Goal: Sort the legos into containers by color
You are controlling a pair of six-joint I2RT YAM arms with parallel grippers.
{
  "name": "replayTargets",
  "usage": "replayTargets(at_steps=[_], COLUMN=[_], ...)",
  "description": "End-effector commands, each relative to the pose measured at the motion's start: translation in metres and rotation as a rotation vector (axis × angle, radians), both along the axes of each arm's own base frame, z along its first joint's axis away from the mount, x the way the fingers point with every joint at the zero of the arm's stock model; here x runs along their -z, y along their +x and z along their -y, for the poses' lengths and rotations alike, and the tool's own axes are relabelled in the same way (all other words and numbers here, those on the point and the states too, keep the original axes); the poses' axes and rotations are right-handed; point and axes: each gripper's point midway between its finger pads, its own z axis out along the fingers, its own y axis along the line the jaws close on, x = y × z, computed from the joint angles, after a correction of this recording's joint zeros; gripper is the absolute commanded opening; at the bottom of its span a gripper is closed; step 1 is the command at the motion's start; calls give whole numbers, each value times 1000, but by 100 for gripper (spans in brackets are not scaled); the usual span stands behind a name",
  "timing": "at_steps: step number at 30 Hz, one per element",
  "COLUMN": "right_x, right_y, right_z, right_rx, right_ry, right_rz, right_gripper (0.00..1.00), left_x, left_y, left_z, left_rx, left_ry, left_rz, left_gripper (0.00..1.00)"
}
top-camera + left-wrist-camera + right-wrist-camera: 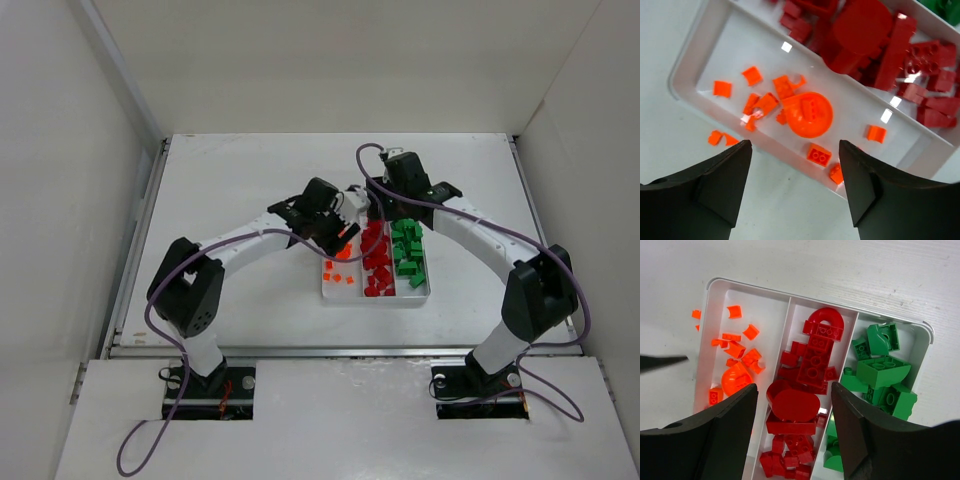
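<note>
The white tray (375, 300) lies mid-table with three compartments: orange legos (338, 275) on the left, red legos (377, 262) in the middle, green legos (408, 255) on the right. My left gripper (345, 232) is open and empty, hovering over the tray's far left edge (765, 145) above the orange legos (807, 114). Two small orange pieces (720, 138) lie on the table just outside the tray; they also show in the right wrist view (696, 314). My right gripper (793, 387) is open and empty above the red legos (812, 362), at the tray's far end (392, 212).
White walls enclose the table (230, 200) on the left, back and right. Purple cables (470, 215) run along both arms. The left gripper's finger (660, 362) shows at the left edge of the right wrist view. Green legos (880, 370) fill the right compartment.
</note>
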Motion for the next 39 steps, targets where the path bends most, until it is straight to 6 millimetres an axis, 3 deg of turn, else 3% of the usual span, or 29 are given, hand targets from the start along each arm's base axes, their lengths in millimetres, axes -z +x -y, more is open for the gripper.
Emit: replayTargets(at_steps=[1,2,3,6,9,16,22,23,26,33,39], right_x=[-23,-23,-23,-23,-18,-16,-16,-14,-14,-14,-17], right_y=[3,3,3,2,2,1,3,1,2,4,2], right_z=[0,0,0,-2,-5,-5,-2,-1,1,4,7], right_rx=[7,7,7,0,-14,-14,-1,-7,-1,9,15], right_ry=[39,39,39,45,51,51,40,29,23,23,18], right_rz=[61,61,61,58,41,41,47,41,44,44,47], right_gripper=[66,66,66,66,66,66,66,66,66,66,66], left_x=[-43,-44,-50,-50,-41,9,48,44,60,57,76], left_y=[52,58,63,79,85,91,102,105,97,94,74], left_z=[-27,-33,-42,-68,-75,-78,-97,-96,-96,-89,-81], left_rx=[-230,-252,-280,-329,-315,-294,-241,-227,-146,-39,87], left_ry=[-79,-102,-121,-146,-92,-5,111,94,118,103,105], left_rz=[107,100,99,81,81,43,41,43,44,81,-26], left_gripper=[64,48,39,22,22,29,34,34,34,38,41])
